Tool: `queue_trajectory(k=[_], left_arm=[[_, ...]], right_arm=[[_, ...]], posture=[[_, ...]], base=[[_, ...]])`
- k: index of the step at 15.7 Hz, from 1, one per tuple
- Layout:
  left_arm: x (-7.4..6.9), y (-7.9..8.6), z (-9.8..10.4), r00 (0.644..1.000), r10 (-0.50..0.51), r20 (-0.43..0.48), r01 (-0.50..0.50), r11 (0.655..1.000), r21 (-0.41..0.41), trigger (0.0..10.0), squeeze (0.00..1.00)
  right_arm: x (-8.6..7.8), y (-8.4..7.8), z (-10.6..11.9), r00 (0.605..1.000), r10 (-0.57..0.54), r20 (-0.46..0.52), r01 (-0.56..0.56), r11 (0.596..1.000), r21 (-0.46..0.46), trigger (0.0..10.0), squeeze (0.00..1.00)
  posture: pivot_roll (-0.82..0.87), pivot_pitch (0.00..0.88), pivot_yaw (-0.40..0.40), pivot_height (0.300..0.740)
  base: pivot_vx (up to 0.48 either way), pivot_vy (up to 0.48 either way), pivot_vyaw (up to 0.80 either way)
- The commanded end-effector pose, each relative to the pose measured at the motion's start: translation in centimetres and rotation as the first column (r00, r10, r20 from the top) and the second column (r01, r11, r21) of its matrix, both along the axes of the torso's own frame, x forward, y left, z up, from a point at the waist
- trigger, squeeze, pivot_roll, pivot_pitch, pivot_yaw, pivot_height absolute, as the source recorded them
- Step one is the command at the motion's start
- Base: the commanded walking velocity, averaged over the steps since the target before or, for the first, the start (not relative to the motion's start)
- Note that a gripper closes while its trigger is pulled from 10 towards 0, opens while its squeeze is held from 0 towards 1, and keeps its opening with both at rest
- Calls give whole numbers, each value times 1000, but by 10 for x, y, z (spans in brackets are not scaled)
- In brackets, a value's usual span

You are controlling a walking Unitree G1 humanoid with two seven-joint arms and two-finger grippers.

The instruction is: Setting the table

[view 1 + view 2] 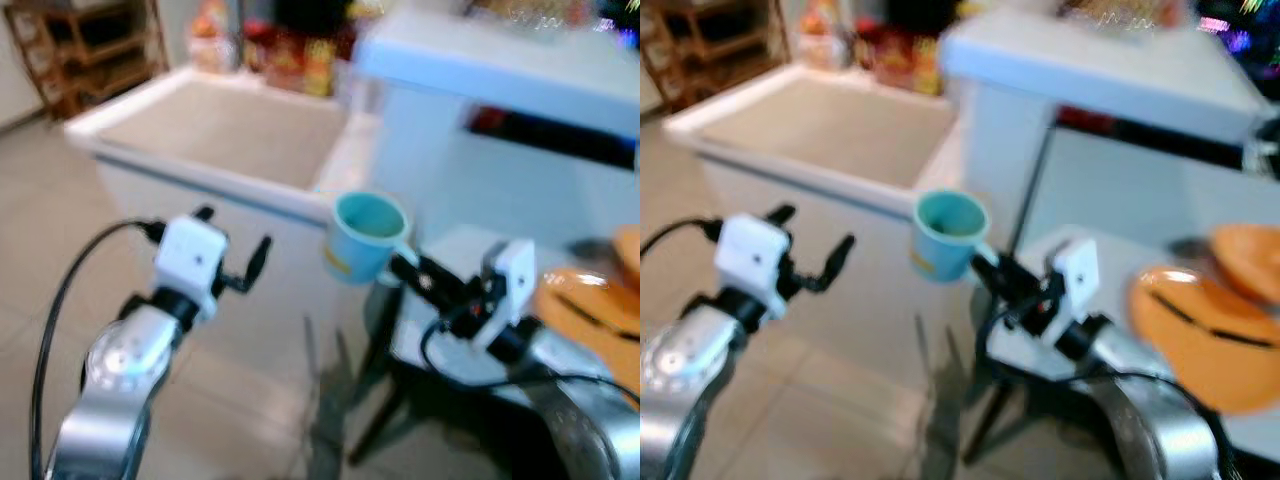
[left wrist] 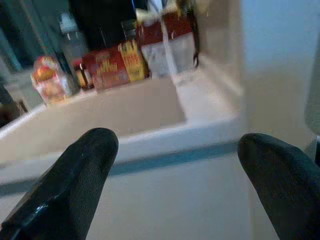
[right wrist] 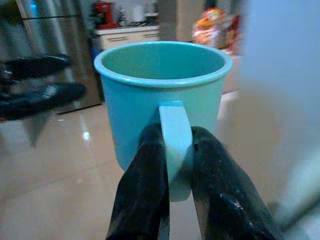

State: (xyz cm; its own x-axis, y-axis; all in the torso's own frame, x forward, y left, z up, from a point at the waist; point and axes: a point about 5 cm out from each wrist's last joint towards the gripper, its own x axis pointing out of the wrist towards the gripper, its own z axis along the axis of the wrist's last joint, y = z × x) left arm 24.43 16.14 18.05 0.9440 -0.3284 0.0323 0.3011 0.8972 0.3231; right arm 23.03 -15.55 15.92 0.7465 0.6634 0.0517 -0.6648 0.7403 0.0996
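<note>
A light blue cup hangs upright in the air, held by its handle. My right gripper is shut on that handle, its two black fingers pinching it from both sides. The cup looks empty inside. My left gripper is raised to the cup's left, open, with nothing between its fingers. An orange plate and a second orange dish lie on a pale table at the right.
A long white chest-like counter stands straight ahead, with colourful packages at its far end. A tall white unit rises to the right. Wooden shelves stand at far left. Tiled floor lies below.
</note>
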Motion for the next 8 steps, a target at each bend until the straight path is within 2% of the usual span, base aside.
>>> queue_trajectory(k=[1, 2, 3, 4, 5, 8], left_arm=[[4, 9, 1, 998, 67, 10, -67, 998, 19, 10000, 0], [8, 12, 0, 994, 107, 7, -107, 994, 26, 10000, 0], [13, 16, 1, 986, 166, 12, -166, 986, 20, 10000, 0], [15, 18, 2, 982, 187, 20, -187, 982, 19, 10000, 0], [19, 23, 3, 971, 237, 28, -237, 971, 28, 10000, 0], [20, 27, 4, 967, 252, 38, -253, 967, 29, 10000, 0]], right_arm=[[6, -2, 5, 998, -51, 30, 51, 999, -18, 10000, 0], [10, -4, 4, 995, -89, 43, 90, 995, -43, 10000, 0], [21, -4, 0, 981, -188, 53, 192, 977, -89, 10000, 0], [25, -4, 0, 971, -234, 47, 237, 968, -86, 10000, 0], [31, 2, 2, 962, -270, 51, 273, 960, -61, 10000, 0], [37, 12, 0, 961, -274, 43, 277, 958, -78, 10000, 0]], posture=[[111, 0, -37, 740], [111, 0, -37, 740], [111, 0, -34, 740], [109, 0, -33, 740], [110, 0, -33, 740], [111, 1, -38, 740]], base=[[0, -480, 0], [0, -480, 0], [0, -480, 0], [0, -480, 456], [0, -480, 800], [0, -480, 800]])
